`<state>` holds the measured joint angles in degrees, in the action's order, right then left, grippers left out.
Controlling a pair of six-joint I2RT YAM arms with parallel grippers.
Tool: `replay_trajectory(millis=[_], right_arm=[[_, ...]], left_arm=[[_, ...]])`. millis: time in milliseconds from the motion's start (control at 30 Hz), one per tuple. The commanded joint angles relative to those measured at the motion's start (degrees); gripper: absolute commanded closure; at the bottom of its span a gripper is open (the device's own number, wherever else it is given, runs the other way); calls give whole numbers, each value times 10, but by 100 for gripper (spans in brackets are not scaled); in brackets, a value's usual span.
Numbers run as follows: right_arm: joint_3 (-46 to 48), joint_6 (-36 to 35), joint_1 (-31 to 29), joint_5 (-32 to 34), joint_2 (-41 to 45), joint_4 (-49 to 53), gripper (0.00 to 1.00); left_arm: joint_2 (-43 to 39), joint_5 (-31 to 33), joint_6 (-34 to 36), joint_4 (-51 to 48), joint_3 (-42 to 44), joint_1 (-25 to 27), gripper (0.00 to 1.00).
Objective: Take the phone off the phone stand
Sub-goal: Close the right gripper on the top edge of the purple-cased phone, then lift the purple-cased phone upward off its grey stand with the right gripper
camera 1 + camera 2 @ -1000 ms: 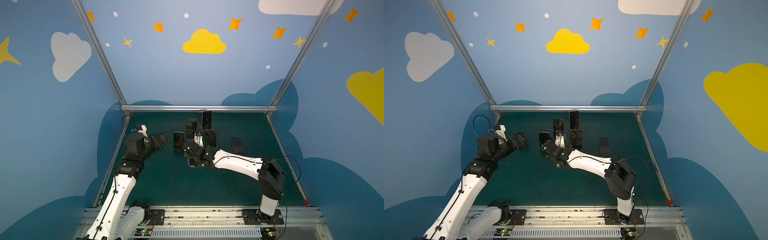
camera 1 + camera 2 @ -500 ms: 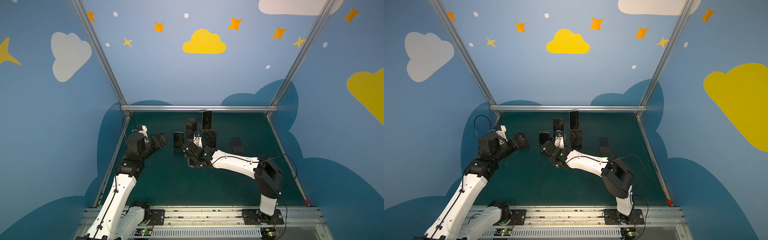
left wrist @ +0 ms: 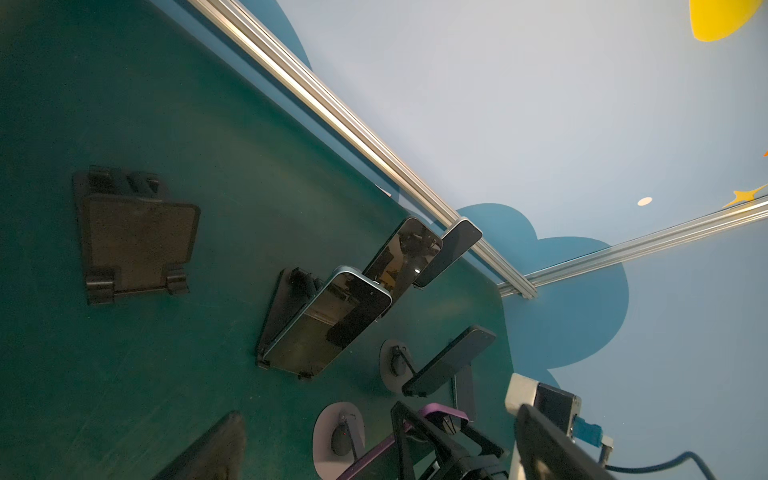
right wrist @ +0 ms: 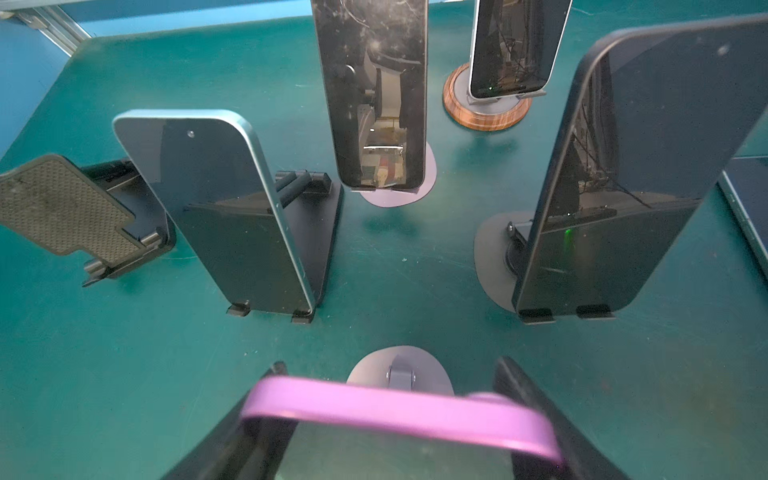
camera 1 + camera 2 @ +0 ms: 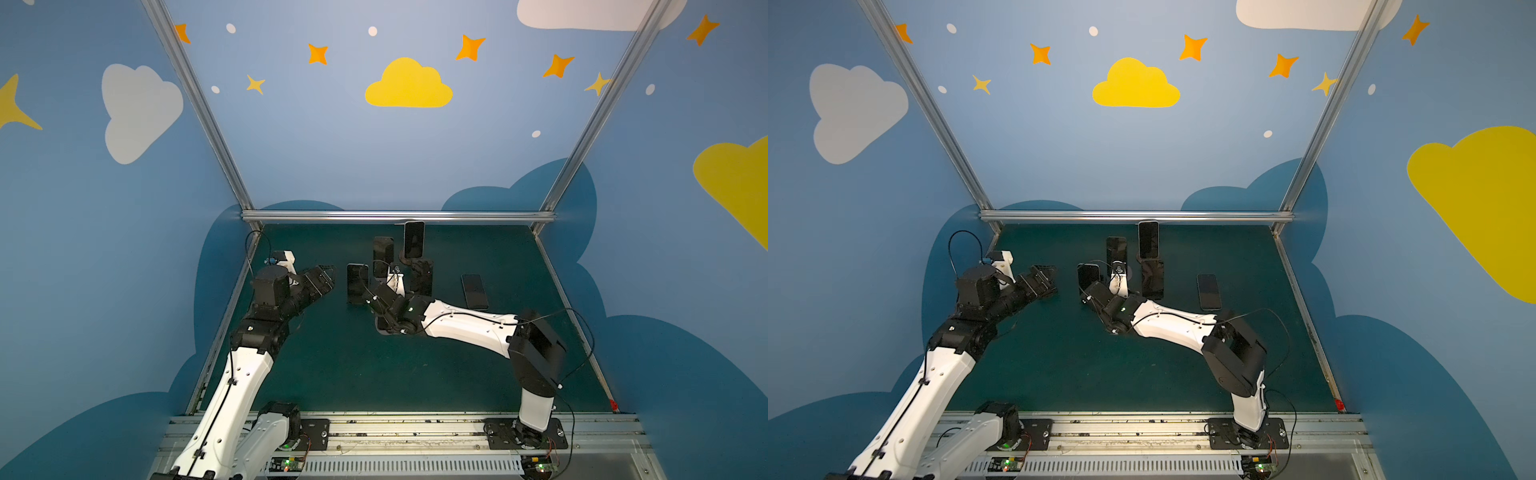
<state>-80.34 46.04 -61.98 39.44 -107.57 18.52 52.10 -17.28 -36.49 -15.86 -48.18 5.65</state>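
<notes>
Closing since a second ago, the right gripper [image 5: 371, 296] reaches low over the green mat [image 5: 332, 365] into the cluster of stands. In both top views the left gripper [image 5: 1052, 280] hangs spread and empty, well apart from it. From the left wrist, the purple phone [image 3: 442, 413] shows edge-on, pinched in the right gripper. From the right wrist, both fingers [image 4: 519, 382] press the phone's sides. It sits just above the grey stand [image 4: 399, 368]; whether they touch I cannot tell.
</notes>
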Motion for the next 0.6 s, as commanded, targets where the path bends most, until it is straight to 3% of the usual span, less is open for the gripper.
replay_trajectory(millis=[0, 567], right_arm=[[10, -5, -1, 5, -8, -8, 27], [24, -81, -17, 35, 42, -32, 33]], left_arm=[[3, -1, 1, 10, 5, 1, 0], [6, -7, 0, 14, 6, 1, 0]])
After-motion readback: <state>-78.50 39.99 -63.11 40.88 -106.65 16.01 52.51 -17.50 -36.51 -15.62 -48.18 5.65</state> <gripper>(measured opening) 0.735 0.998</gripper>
